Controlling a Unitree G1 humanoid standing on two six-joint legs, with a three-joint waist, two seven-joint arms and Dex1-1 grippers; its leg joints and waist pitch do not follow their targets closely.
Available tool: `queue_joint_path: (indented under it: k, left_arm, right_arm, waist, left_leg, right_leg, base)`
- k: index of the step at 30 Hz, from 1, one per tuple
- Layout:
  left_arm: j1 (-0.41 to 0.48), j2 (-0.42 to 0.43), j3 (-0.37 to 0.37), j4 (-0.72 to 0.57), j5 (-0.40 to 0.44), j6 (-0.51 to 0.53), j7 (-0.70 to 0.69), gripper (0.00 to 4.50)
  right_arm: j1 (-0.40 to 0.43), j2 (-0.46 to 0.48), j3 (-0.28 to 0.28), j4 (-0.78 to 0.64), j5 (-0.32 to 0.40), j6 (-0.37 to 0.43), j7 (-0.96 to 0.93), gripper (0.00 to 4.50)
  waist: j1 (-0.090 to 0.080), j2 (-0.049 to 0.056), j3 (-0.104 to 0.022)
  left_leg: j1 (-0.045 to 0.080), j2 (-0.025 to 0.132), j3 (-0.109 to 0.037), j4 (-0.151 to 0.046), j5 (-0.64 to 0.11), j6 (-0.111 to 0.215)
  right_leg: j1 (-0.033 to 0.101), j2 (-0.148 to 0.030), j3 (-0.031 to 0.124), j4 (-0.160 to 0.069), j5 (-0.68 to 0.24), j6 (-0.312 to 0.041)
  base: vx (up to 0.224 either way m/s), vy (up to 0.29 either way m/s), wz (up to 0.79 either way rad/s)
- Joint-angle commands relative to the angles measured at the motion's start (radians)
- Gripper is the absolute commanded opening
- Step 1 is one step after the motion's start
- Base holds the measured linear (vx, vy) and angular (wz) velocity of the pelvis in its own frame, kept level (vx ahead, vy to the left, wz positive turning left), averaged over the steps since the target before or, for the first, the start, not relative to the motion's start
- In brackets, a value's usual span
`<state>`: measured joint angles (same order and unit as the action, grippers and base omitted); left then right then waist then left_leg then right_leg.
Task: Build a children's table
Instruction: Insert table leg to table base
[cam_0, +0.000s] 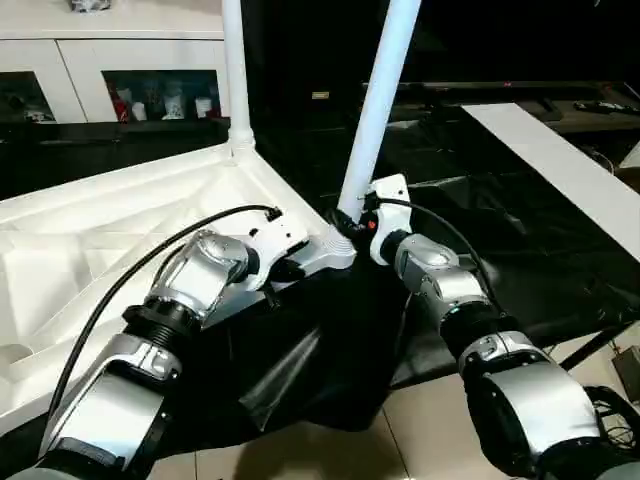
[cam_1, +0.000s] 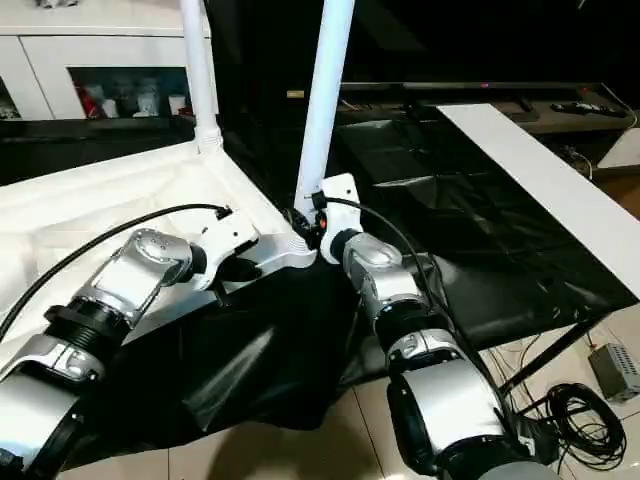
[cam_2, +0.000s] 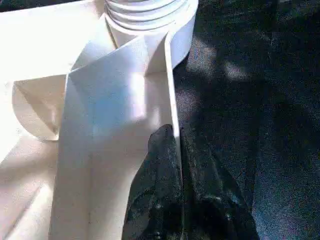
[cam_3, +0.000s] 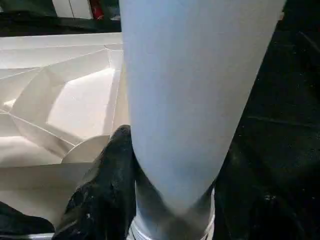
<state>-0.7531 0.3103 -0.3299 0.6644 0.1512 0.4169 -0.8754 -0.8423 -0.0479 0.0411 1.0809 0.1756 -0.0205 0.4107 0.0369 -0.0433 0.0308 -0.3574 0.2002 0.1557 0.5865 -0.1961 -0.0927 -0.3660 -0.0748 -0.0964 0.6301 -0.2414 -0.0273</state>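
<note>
Leg (cam_0: 375, 110) betw right fingers (cam_3: 107, 190), left fingers (cam_2: 165, 175) pinch tabletop rim (cam_2: 172, 115)

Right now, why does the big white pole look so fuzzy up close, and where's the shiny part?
In the right wrist view the long white tapered tube leg sits too near the lens, so it blurs. In the left wrist view bright glare washes out the white plastic ribbed tabletop. In the left eye view the crinkled black sheet reflects light.

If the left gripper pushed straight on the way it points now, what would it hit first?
Probably the ribbed corner socket. The left gripper is pinched on the tabletop's thin edge wall, and that wall runs straight ahead into the socket. Nothing else shows between them, though depth is hard to judge.
</note>
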Motion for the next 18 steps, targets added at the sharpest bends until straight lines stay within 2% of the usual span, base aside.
queue_joint_path:
  k: [1, 3, 5, 6, 8, 9, 11, 12, 13, 14, 17, 18]
  left_arm:
    - [-0.023, -0.01, -0.009, -0.025, -0.006, -0.046, -0.027, 0.0]
    - [-0.026, -0.011, -0.006, -0.022, -0.007, -0.051, -0.025, 0.0]
    - [-0.026, -0.009, -0.005, -0.021, -0.008, -0.055, -0.026, 0.0]
    - [-0.026, -0.008, -0.004, -0.021, -0.009, -0.058, -0.027, 0.0]
    - [-0.025, -0.006, -0.004, -0.022, -0.011, -0.062, -0.029, 0.0]
    - [-0.025, -0.005, -0.003, -0.021, -0.011, -0.062, -0.028, 0.0]
    - [-0.025, -0.005, 0.0, -0.02, -0.012, -0.062, -0.025, 0.0]
    - [-0.025, -0.005, 0.0, -0.02, -0.012, -0.063, -0.025, 0.0]
    - [-0.026, -0.005, 0.001, -0.017, -0.012, -0.064, -0.025, 0.0]
    - [-0.027, -0.005, 0.002, -0.016, -0.013, -0.065, -0.025, 0.0]
    - [-0.028, -0.004, 0.003, -0.013, -0.012, -0.068, -0.024, 0.0]
    - [-0.028, -0.003, 0.003, -0.013, -0.012, -0.069, -0.024, 0.0]
  right_arm:
    - [0.058, -0.021, -0.009, 0.143, -0.043, 0.03, -0.054, 1.84]
    - [0.055, -0.02, -0.014, 0.139, -0.038, 0.018, -0.04, 1.84]
    - [0.051, -0.019, -0.025, 0.133, -0.028, 0.01, -0.025, 2.4]
    - [0.049, -0.019, -0.031, 0.131, -0.023, 0.007, -0.017, 2.4]
    - [0.044, -0.019, -0.039, 0.126, -0.017, -0.005, 0.008, 2.72]
    - [0.041, -0.019, -0.04, 0.122, -0.015, -0.013, 0.022, 2.82]
    - [0.038, -0.018, -0.044, 0.113, -0.007, -0.027, 0.047, 2.99]
    - [0.037, -0.018, -0.046, 0.11, -0.005, -0.031, 0.054, 2.99]
    - [0.034, -0.017, -0.05, 0.101, 0.002, -0.046, 0.071, 3.17]
    - [0.033, -0.018, -0.051, 0.098, 0.003, -0.054, 0.076, 3.27]
    - [0.029, -0.018, -0.055, 0.092, 0.012, -0.077, 0.107, 3.52]
    - [0.03, -0.019, -0.055, 0.088, 0.014, -0.082, 0.121, 3.59]
  waist:
    - [-0.002, 0.027, -0.031]
    - [0.0, 0.026, -0.03]
    - [0.001, 0.028, -0.029]
    - [0.0, 0.027, -0.029]
    - [0.007, 0.027, -0.034]
    - [0.008, 0.022, -0.035]
    - [0.014, 0.027, -0.036]
    - [0.014, 0.027, -0.038]
    - [0.017, 0.028, -0.039]
    - [0.02, 0.026, -0.043]
    - [0.022, 0.026, -0.049]
    - [0.022, 0.026, -0.047]
  left_leg:
    - [0.006, 0.046, -0.007, -0.09, -0.279, -0.008]
    - [0.008, 0.046, -0.006, -0.09, -0.288, -0.009]
    - [0.007, 0.047, -0.005, -0.091, -0.288, -0.008]
    - [0.007, 0.048, -0.005, -0.092, -0.288, -0.008]
    - [0.012, 0.049, 0.002, -0.086, -0.266, -0.002]
    - [0.006, 0.049, 0.005, -0.086, -0.223, 0.007]
    - [0.003, 0.048, 0.009, -0.082, -0.157, 0.025]
    - [0.004, 0.047, 0.01, -0.081, -0.143, 0.03]
    - [0.007, 0.046, 0.013, -0.078, -0.116, 0.042]
    - [0.005, 0.045, 0.014, -0.075, -0.081, 0.053]
    - [-0.001, 0.042, 0.015, -0.065, 0.006, 0.094]
    - [-0.001, 0.042, 0.016, -0.065, -0.005, 0.105]
  right_leg:
    - [0.026, -0.086, 0.07, -0.094, -0.168, -0.216]
    - [0.024, -0.086, 0.071, -0.096, -0.192, -0.211]
    - [0.022, -0.085, 0.072, -0.097, -0.206, -0.205]
    - [0.021, -0.085, 0.072, -0.097, -0.207, -0.204]
    - [0.018, -0.089, 0.075, -0.096, -0.17, -0.218]
    - [0.026, -0.083, 0.073, -0.088, -0.125, -0.222]
    - [0.03, -0.084, 0.072, -0.08, -0.048, -0.231]
    - [0.031, -0.082, 0.072, -0.077, -0.023, -0.235]
    - [0.031, -0.082, 0.072, -0.075, 0.023, -0.243]
    - [0.035, -0.082, 0.071, -0.068, 0.071, -0.25]
    - [0.037, -0.078, 0.069, -0.054, 0.2, -0.269]
    - [0.036, -0.08, 0.068, -0.056, 0.201, -0.273]
  base:
    - [0.0, 0.0, 0.0]
    - [0.0, 0.0, 0.0]
    - [0.0, 0.0, 0.0]
    - [0.0, 0.0, 0.0]
    - [0.0, 0.0, 0.0]
    - [0.0, 0.0, 0.0]
    - [0.0, 0.0, 0.0]
    - [0.0, 0.0, 0.0]
    - [0.0, 0.0, 0.0]
    - [0.0, 0.0, 0.0]
    - [0.0, 0.0, 0.0]
    - [0.0, 0.0, 0.0]
